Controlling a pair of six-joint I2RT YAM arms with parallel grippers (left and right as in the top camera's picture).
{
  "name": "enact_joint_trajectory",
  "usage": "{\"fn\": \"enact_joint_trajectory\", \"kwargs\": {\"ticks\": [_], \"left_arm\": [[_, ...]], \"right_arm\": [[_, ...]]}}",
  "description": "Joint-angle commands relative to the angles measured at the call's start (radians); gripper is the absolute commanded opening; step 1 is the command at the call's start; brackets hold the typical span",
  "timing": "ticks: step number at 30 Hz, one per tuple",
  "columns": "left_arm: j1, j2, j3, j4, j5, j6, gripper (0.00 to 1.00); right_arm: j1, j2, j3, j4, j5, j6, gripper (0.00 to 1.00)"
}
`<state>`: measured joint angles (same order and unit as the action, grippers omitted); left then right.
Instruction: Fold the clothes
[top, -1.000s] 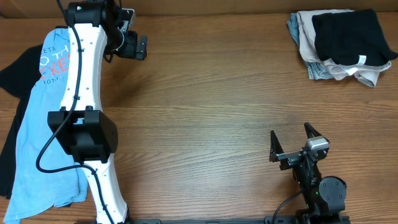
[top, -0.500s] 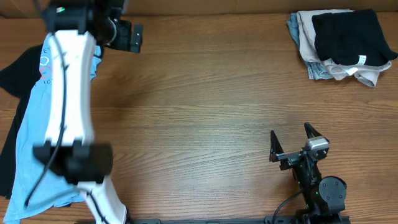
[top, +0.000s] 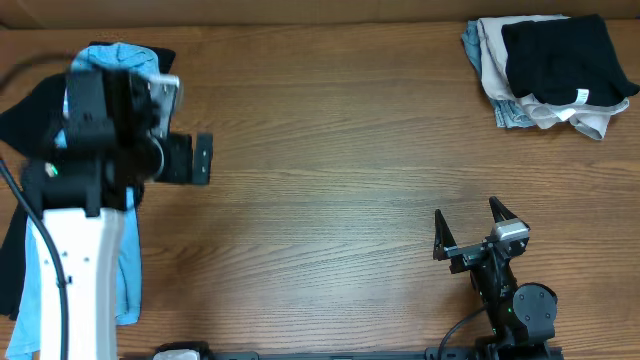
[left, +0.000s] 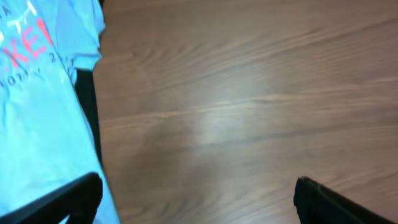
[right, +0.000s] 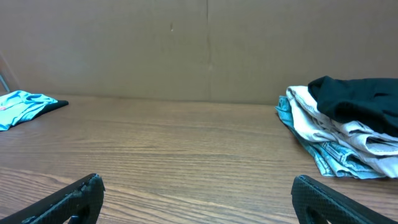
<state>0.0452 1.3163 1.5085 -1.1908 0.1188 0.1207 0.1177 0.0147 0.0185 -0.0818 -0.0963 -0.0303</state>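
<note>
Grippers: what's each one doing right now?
Left gripper: open, holding nothing, by the blue shirt.
Right gripper: open, holding nothing.

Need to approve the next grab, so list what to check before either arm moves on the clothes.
1. Left hand open, empty: ok.
2. Right hand open, empty: ok.
3. Light blue T-shirt separate from other clothes: not ok, it lies on a black garment.
4. Blue shirt's full outline visible: cannot tell, the left arm covers part.
5. Bare table between the arms for folding: ok.
6. Stacked clothes at the far right apart from the right hand: ok.
</note>
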Motion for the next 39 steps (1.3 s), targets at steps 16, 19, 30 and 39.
{"fn": "enact_joint_trajectory", "kwargs": {"ticks": [16, 19, 30, 39], "left_arm": [[0.021, -0.857, -1.179, 1.128, 0.101, -0.047, 1.0], [0.021, -0.961, -1.259, 1.173, 0.088, -0.047, 1.0], [0.021, -1.153, -1.471, 1.361, 0.049, -0.047, 1.0], [0.021, -1.254, -1.504, 1.278, 0.038, -0.046, 1.0]], "right_arm": [[-0.003, -0.012, -0.01, 0.005, 0.01, -0.004, 1.0], [-0.003, -0.012, -0.01, 0.005, 0.01, -0.004, 1.0], [-0.003, -0.012, -0.01, 0.005, 0.01, -0.004, 1.0], [-0.003, -0.012, -0.01, 0.005, 0.01, -0.004, 1.0]]}}
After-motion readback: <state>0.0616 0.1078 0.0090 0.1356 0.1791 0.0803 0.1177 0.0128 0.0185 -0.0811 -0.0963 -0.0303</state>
